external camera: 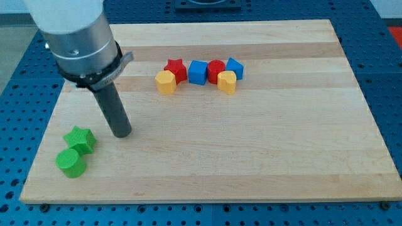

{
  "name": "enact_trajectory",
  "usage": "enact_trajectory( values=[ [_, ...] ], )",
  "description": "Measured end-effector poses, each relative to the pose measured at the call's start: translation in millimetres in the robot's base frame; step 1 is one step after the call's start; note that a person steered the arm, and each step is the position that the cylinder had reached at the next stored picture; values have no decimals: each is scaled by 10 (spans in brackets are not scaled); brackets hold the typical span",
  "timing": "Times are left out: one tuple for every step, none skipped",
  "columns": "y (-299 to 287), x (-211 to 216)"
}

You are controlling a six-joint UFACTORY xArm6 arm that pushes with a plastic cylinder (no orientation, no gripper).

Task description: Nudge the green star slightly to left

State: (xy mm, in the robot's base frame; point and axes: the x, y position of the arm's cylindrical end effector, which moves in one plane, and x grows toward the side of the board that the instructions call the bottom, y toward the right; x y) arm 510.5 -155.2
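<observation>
Eight blocks lie on the wooden surface (264,163): two green, two red, two blue... and two yellow, which makes eight when counted again by colour. My tip (123,134) rests on the surface just to the view's right of the green star (80,139), with a narrow gap between them. There is no claw on this arm, only the dark rod, so nothing opens or closes. The green cylinder (70,162) sits below and to the view's left of my tip, touching the green star's lower edge. The other six blocks form a tight row well above and to the view's right of my tip: a yellow block (166,81), a red star (176,68), a blue cube (198,72), a red block (216,69), a second yellow block (227,81) and a second blue block (235,66).
</observation>
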Motion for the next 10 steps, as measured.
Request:
enact_trajectory(
  values=[
    [10,196],
    [9,359],
    [-32,410],
    [-86,410],
    [-122,410],
    [-179,410],
    [-257,410],
    [-338,408],
    [-389,368],
    [-406,300]
  ],
)
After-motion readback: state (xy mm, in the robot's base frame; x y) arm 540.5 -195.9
